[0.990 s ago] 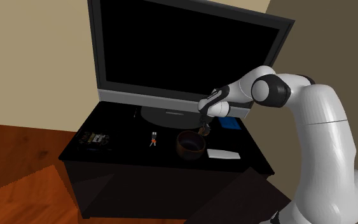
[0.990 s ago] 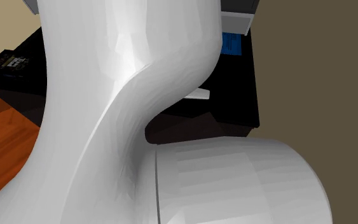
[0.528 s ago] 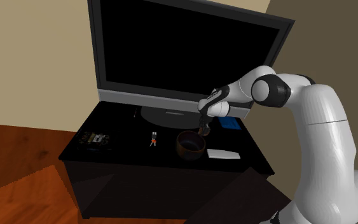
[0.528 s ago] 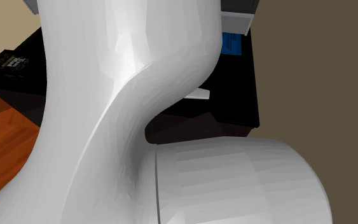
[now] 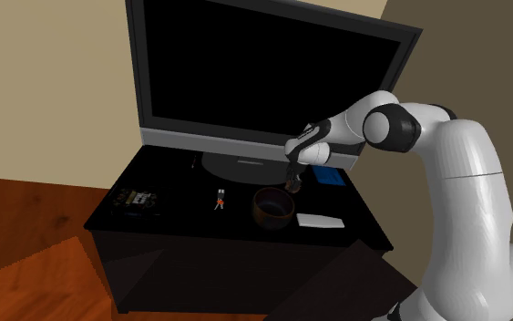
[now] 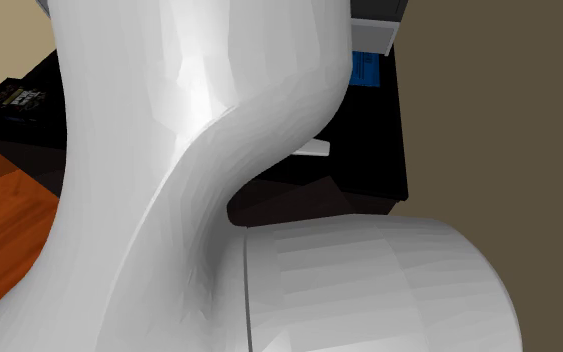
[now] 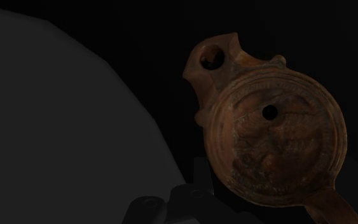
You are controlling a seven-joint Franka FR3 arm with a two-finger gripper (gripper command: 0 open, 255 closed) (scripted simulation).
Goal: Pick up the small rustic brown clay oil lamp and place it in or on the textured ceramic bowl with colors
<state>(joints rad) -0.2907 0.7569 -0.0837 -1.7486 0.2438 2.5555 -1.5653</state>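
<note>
The brown clay oil lamp [image 7: 273, 140] sits close before the wrist camera: a round patterned disc with a small hole and a holed spout. In the shoulder view the lamp [image 5: 292, 188] hangs under my black gripper [image 5: 290, 180], which is shut on it, just above the dark stand top. The dark brown bowl [image 5: 272, 208] stands right beside and below the lamp, toward the shoulder view's lower left of it.
A big black TV [image 5: 263, 73] stands behind on its grey base [image 7: 56, 127]. A blue card [image 5: 330, 178], a flat white object [image 5: 319, 221], small keys [image 5: 218, 201] and a dark remote [image 5: 136, 197] lie on the black cabinet [image 5: 181, 228]. My white arm [image 6: 199, 150] blocks most of the second exterior view.
My wrist and gripper have risen a little with the lamp. The bowl and the other items have not moved.
</note>
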